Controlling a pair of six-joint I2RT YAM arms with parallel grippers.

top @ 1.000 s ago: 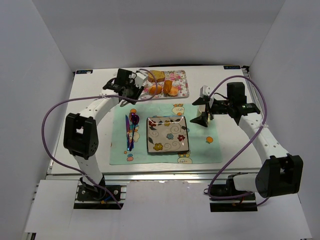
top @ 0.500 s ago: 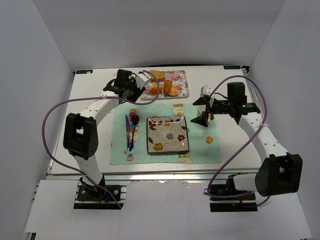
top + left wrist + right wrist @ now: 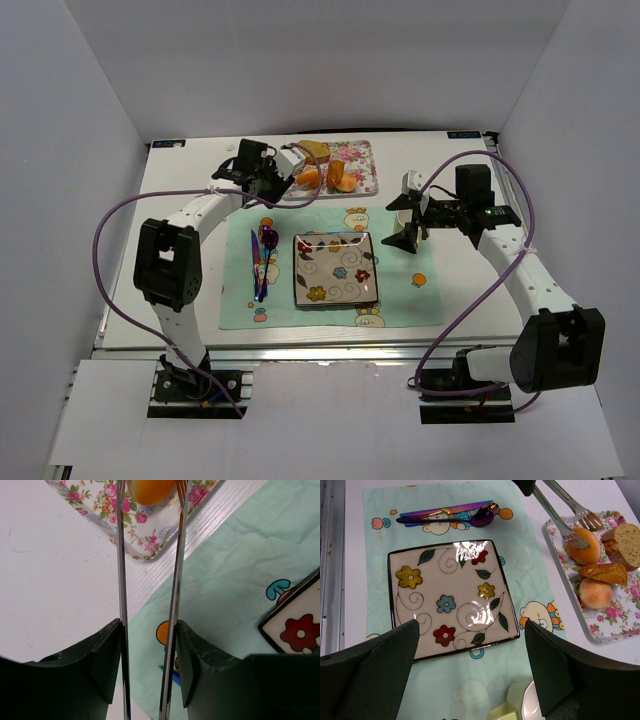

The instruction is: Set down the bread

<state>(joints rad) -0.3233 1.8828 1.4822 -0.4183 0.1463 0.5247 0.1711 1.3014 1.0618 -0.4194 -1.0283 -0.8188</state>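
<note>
My left gripper [image 3: 149, 630] is shut on a pair of metal tongs [image 3: 179, 555]. The tong tips straddle an orange bun [image 3: 150, 490] on the floral tray [image 3: 100, 505]; whether they squeeze it I cannot tell. In the right wrist view the same bun [image 3: 584, 545] lies between the tong tips [image 3: 572, 537], next to a bread slice [image 3: 625, 540], a long crusty piece [image 3: 602, 571] and a round roll [image 3: 595, 592]. The flowered square plate [image 3: 335, 268] sits empty on the green placemat [image 3: 400, 300]. My right gripper [image 3: 405, 235] hangs open above the mat's right side.
Iridescent cutlery [image 3: 262, 262] lies on the placemat left of the plate. A pale green cup [image 3: 530, 700] stands just beneath the right gripper. The tray [image 3: 357, 160] is at the back of the white table. White walls close in the sides.
The left gripper has shifted slightly right toward the tray, bringing the tong tips around the orange bun. The right arm has not moved.
</note>
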